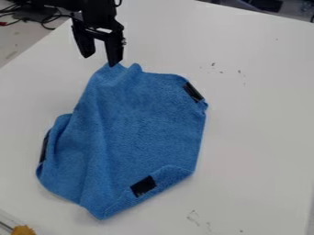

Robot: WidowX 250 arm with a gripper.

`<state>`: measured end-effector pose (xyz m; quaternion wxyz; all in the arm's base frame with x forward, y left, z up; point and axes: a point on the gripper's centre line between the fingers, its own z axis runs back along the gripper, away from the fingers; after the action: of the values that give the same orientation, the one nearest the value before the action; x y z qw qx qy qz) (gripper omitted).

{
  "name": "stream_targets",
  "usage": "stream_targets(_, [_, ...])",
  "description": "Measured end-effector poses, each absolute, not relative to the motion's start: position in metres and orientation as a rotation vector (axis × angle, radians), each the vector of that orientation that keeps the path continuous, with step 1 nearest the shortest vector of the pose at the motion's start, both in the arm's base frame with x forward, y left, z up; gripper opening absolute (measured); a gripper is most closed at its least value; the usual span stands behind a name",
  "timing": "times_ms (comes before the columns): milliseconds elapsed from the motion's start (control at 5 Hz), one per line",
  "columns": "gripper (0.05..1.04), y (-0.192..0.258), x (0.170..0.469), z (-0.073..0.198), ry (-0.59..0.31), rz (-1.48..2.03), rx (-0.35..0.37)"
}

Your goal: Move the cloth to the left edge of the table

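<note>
The black gripper (100,59) hangs near the upper left of the camera view, its two fingers spread apart with nothing visible between them. Its right fingertip is at the top edge of the blue cloth (138,124); whether it touches the fabric I cannot tell. Rumpled and lying flat overall, the cloth covers the left and middle of the white table (257,119). Folds run down its left side, and its lower right edge is turned over. Black patches show at its upper right, its left edge and near the bottom.
Dark cables (46,19) lie beyond the table's upper left edge. In the bottom left corner is a yellow-orange object (23,230) beside a pale edge. Small dark marks dot the tabletop at the upper right and bottom.
</note>
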<state>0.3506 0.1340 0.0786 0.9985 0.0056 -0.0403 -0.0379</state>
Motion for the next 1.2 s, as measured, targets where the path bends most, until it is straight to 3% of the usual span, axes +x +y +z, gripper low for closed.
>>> stream_targets(200, [0.999,0.132,0.347,0.065,-0.046,-0.065,-0.006])
stream_targets(400, [0.999,0.134,0.320,0.050,-0.014,-0.013,-0.001])
stream_targets(800, [0.999,0.149,0.262,0.050,-0.019,0.127,0.009])
stream_targets(1200, [0.999,0.165,0.239,0.034,-0.021,0.183,-0.008])
